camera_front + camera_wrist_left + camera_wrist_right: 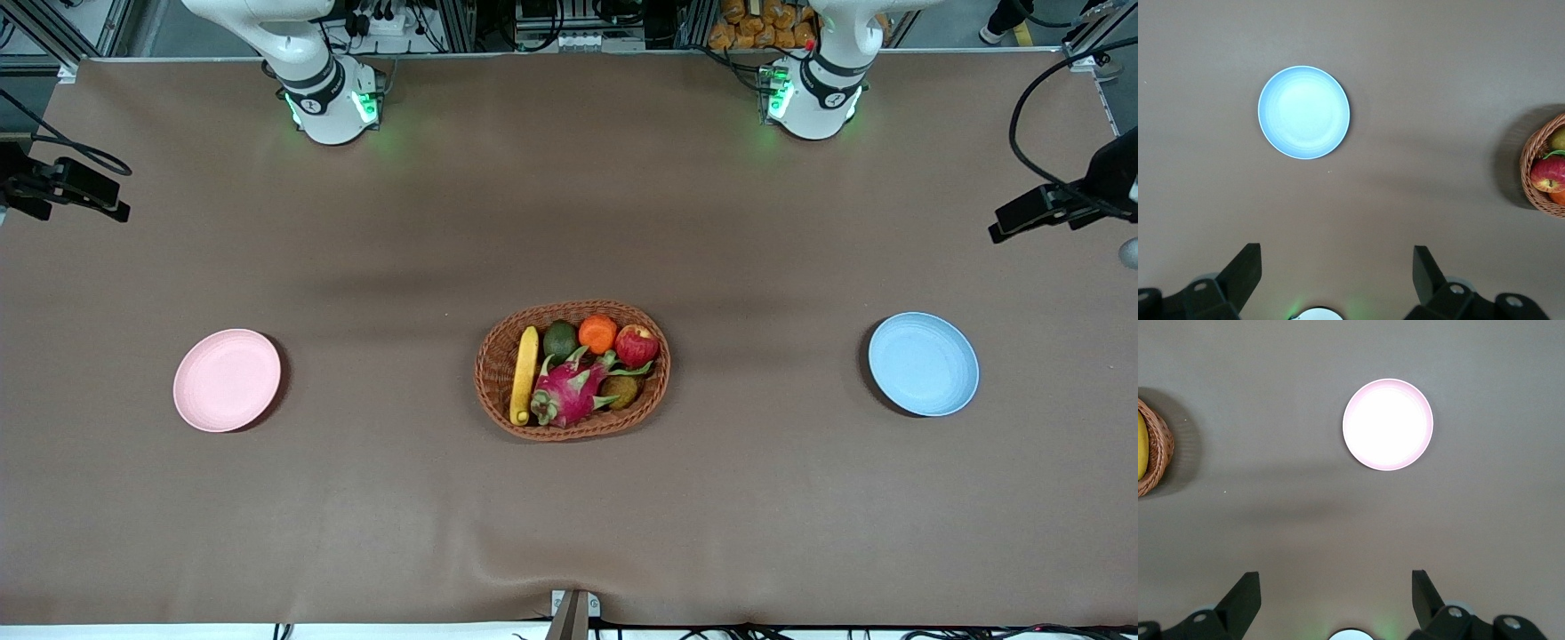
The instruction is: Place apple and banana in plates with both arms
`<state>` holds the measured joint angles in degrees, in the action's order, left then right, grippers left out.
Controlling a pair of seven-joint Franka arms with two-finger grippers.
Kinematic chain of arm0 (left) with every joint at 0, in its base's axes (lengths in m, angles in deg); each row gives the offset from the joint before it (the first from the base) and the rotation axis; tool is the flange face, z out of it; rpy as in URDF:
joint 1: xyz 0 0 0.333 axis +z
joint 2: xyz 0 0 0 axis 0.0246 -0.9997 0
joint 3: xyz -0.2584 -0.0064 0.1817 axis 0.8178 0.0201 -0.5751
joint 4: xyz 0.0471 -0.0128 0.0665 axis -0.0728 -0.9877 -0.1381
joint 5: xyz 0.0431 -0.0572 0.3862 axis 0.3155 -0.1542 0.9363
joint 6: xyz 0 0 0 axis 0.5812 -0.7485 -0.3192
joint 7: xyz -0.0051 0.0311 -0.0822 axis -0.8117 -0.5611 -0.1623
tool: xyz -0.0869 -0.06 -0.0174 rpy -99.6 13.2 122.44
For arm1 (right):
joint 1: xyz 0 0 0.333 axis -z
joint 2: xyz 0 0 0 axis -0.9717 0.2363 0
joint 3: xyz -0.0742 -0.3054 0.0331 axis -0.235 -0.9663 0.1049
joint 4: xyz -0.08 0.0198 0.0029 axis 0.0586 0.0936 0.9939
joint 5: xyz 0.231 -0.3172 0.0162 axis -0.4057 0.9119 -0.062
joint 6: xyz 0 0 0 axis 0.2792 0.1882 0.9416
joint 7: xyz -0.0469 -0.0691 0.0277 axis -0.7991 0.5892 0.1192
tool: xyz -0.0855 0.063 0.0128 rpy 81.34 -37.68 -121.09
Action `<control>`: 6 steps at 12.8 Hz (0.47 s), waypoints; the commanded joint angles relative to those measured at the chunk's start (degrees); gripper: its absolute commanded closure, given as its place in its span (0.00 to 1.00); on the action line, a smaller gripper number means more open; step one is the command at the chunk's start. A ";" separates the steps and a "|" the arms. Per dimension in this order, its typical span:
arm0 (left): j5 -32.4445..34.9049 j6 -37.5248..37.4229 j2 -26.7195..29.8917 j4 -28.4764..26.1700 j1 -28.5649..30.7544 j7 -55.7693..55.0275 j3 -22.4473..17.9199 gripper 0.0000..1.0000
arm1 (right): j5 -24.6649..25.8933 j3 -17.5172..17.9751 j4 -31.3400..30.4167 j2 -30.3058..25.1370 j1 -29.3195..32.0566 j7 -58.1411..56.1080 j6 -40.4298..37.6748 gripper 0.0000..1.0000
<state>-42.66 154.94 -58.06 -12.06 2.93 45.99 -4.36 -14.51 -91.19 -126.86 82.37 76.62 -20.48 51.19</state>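
Note:
The apple (637,345) and the banana (524,374) lie in a wicker basket (569,434) at the table's middle. The pink plate (227,380) is empty toward the right arm's end. The blue plate (923,364) is empty toward the left arm's end. My left gripper (1336,248) is open and empty, high over bare table near its base; its view shows the blue plate (1303,112) and the apple (1547,175). My right gripper (1335,574) is open and empty, high over bare table; its view shows the pink plate (1387,425) and the banana's edge (1141,447). Both grippers show in the front view.
The basket also holds an orange (597,333), an avocado (560,340), a dragon fruit (573,391) and a kiwi (621,389). My black grippers hang at both table ends (67,187) (1058,204). Brown cloth covers the table.

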 commanded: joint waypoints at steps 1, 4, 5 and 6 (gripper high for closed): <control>-2.66 0.67 -2.79 1.57 -0.38 -7.19 2.36 0.00 | -0.12 -0.51 -0.82 -0.68 -0.55 -0.26 0.00 0.00; -3.73 3.74 -6.40 1.57 -0.82 -19.68 6.58 0.00 | -0.12 -0.42 -1.08 -0.59 -0.63 -0.17 0.00 0.00; -3.64 4.71 -7.71 1.57 -1.78 -22.32 7.20 0.00 | -0.12 -0.51 -1.26 -0.59 -0.63 -0.08 0.00 0.00; -3.55 5.77 -8.77 1.57 -3.44 -24.52 7.30 0.00 | -0.21 -0.42 -1.35 -0.59 -0.63 0.09 0.00 0.00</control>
<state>-45.68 159.53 -64.39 -12.02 1.51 25.87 2.54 -14.51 -91.19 -127.38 82.39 76.57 -20.48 51.20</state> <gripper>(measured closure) 0.000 0.000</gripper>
